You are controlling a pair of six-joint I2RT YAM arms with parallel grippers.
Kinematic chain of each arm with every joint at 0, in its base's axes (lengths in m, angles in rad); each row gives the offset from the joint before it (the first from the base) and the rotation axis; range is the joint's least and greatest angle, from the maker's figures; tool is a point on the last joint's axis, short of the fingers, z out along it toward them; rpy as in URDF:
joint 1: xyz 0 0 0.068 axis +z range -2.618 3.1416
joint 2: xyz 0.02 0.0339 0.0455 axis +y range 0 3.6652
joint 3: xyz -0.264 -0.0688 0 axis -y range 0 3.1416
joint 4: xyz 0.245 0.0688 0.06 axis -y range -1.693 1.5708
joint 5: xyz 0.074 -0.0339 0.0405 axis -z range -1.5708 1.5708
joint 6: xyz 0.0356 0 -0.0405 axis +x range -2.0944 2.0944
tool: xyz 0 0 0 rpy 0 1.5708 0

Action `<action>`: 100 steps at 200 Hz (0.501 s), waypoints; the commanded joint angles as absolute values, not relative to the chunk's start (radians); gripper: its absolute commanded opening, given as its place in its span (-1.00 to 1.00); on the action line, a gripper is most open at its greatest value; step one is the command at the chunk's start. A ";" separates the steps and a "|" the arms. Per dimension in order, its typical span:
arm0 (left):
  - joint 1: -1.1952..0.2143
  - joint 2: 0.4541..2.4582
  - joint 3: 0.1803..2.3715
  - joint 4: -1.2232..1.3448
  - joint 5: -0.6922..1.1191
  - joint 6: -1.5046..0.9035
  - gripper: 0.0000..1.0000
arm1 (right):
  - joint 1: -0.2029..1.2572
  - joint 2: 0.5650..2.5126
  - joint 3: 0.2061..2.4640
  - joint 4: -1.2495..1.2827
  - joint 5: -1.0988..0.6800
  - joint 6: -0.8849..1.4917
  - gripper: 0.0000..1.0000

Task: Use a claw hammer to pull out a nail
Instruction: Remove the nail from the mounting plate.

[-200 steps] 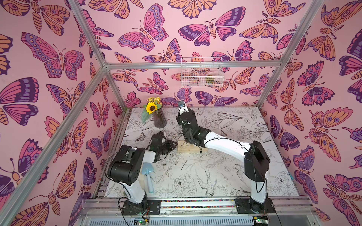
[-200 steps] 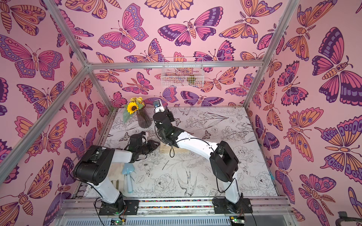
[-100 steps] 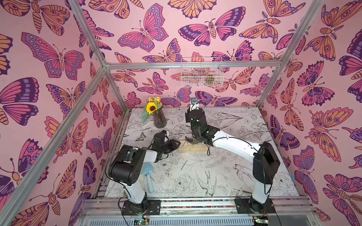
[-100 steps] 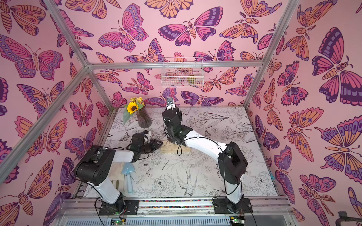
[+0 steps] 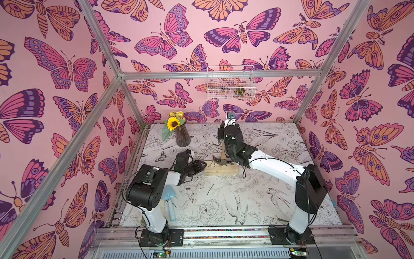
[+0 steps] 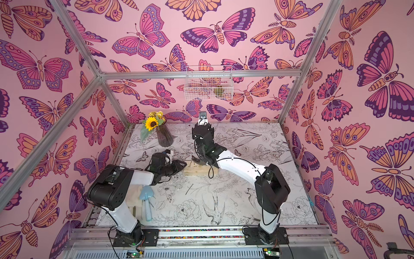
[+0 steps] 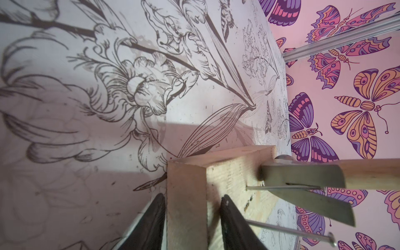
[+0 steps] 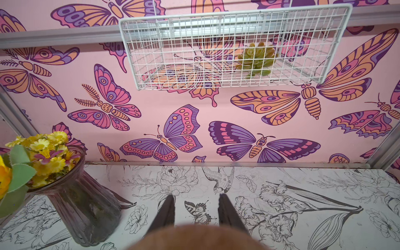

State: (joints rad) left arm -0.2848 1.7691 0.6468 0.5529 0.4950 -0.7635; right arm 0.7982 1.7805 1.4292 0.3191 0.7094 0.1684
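Handle of the grey-headed wooden claw hammer (image 7: 303, 175) stands upright in the clamped right gripper (image 8: 195, 198), claw forking the thin nail (image 7: 281, 187) on the pale wooden block (image 7: 186, 179); left gripper (image 7: 192, 195) straddles its end, grip unclear.

Right gripper (image 5: 221, 135) levered claw hammer (image 5: 219, 162) rightward — left gripper (image 5: 202, 165) neared block (image 5: 224, 172).

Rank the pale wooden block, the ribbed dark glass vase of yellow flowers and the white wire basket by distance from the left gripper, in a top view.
1. Pale wooden block: its end sits right at the left gripper.
2. Glass vase: back-left on the table.
3. White wire basket: high on the back wall.
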 commanded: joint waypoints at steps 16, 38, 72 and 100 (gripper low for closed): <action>-0.289 1.799 0.651 0.538 0.497 -0.736 -0.11 | 0.780 1.763 1.377 0.368 0.649 0.357 -1.00; -0.288 1.805 0.652 0.538 0.498 -0.735 -0.11 | 0.771 1.752 1.350 0.385 0.648 0.375 -1.00; -0.288 1.810 0.653 0.538 0.498 -0.735 -0.12 | 0.760 1.738 1.325 0.402 0.634 0.394 -1.00; -0.288 1.816 0.653 0.538 0.495 -0.738 -0.12 | 0.749 1.725 1.300 0.423 0.625 0.408 -1.00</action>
State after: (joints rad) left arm -0.2848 1.7855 0.6514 0.5724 0.5018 -0.7601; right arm 0.7486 1.7214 1.3411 0.3889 0.6689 0.2340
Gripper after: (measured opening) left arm 0.442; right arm 0.345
